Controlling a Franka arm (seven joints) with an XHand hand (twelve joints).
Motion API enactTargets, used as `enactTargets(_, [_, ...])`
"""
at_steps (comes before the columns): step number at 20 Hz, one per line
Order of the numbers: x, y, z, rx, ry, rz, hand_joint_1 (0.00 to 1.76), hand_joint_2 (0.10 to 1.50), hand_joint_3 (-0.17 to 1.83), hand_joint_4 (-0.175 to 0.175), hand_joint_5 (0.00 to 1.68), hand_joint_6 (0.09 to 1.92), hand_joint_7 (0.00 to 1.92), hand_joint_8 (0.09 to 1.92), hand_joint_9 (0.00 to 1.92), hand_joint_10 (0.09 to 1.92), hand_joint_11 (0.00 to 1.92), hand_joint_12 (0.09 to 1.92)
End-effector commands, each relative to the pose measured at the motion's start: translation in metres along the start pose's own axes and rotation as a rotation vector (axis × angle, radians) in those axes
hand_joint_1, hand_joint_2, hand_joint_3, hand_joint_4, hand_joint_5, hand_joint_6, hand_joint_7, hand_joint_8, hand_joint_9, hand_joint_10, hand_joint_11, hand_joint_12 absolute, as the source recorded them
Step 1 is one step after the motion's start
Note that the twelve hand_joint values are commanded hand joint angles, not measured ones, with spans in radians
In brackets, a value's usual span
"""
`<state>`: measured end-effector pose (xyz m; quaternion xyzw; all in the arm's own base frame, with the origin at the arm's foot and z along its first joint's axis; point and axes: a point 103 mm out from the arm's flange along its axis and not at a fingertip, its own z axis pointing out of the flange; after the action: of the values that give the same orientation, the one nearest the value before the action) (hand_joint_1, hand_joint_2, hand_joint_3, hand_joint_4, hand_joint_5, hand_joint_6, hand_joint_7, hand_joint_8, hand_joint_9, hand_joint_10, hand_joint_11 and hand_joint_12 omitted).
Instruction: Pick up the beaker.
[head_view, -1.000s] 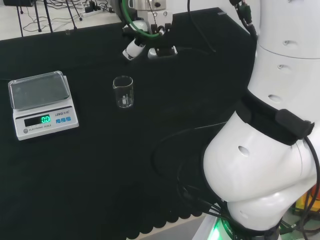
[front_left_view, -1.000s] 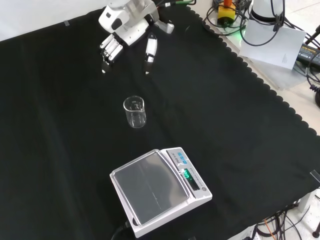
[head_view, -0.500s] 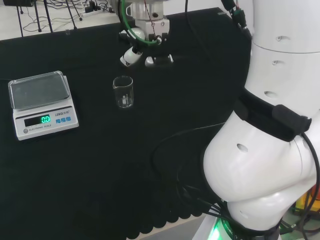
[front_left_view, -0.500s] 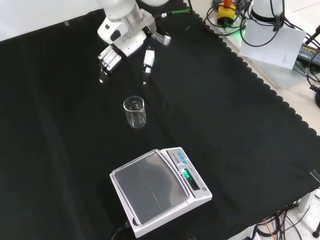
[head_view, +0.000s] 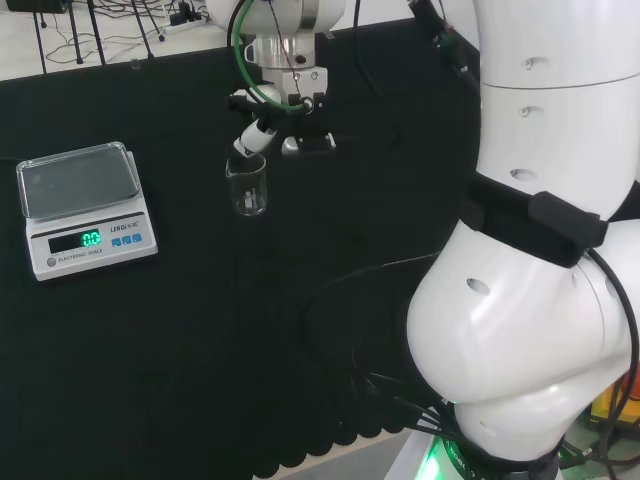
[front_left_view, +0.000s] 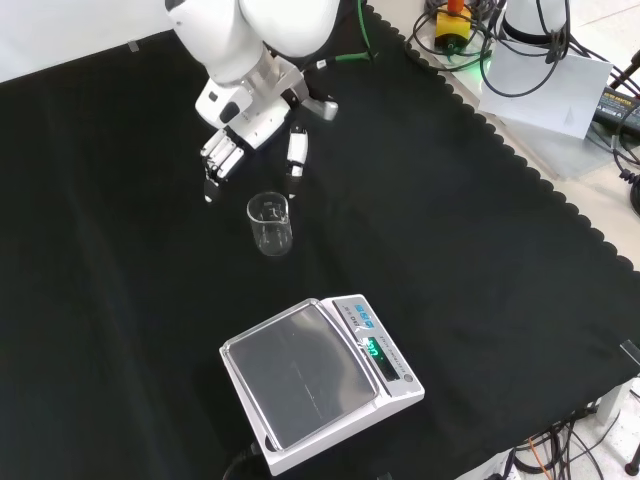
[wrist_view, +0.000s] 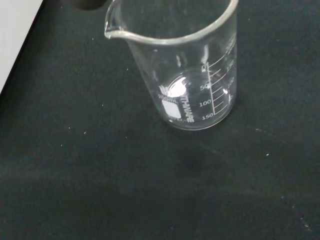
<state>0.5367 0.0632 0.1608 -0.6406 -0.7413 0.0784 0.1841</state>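
Now my hand (front_left_view: 247, 118) hangs unclenched just behind the glass beaker (front_left_view: 269, 224) — next, I judge, lower and wrap it.

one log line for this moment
stage: approach | hand: open, just behind beaker, no contact | beaker: upright on cloth, empty | scale: untouched

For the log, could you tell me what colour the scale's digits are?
Green, on the scale; clearest in the head view.
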Motion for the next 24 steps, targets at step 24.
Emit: enactTargets(24, [0.006, 0.018, 0.052, 0.122, -0.011, -0.005, 0.72, 0.91, -0.17, 0.081, 0.0, 0.09, 0.0, 0.56, 0.05, 0.88, 0.0, 1.11])
